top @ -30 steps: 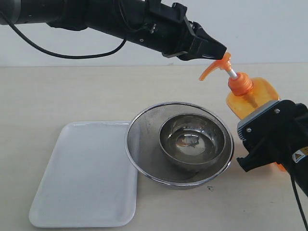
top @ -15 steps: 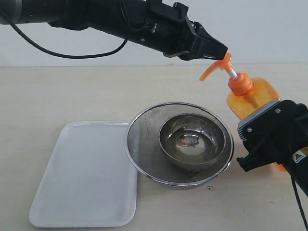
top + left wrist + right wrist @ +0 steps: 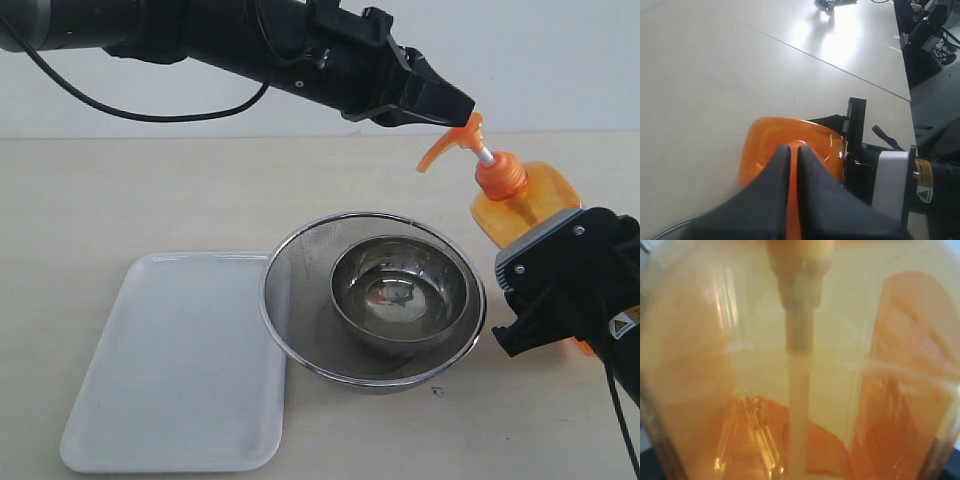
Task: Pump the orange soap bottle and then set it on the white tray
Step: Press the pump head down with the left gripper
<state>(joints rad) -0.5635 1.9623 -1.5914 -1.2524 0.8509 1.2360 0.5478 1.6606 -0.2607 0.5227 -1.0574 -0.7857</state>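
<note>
Tabletop (image 3: 150,200) holds white tray (image 3: 170,380) at seven o'clock. Right gripper (image 3: 555,300) grasps orange soap bottle (image 3: 525,205); clenched left gripper (image 3: 460,105) touches its pump (image 3: 450,145).

Your exterior view is bright and even, shadows soft. Glare whitens the surface (image 3: 840,40) in the left wrist view; the orange soap bottle (image 3: 800,360) is blurred in the right.

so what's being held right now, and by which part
The right claw holds the bottle by its lower body. The left claw, shut, grips nothing; its tip is on the pump.
</note>
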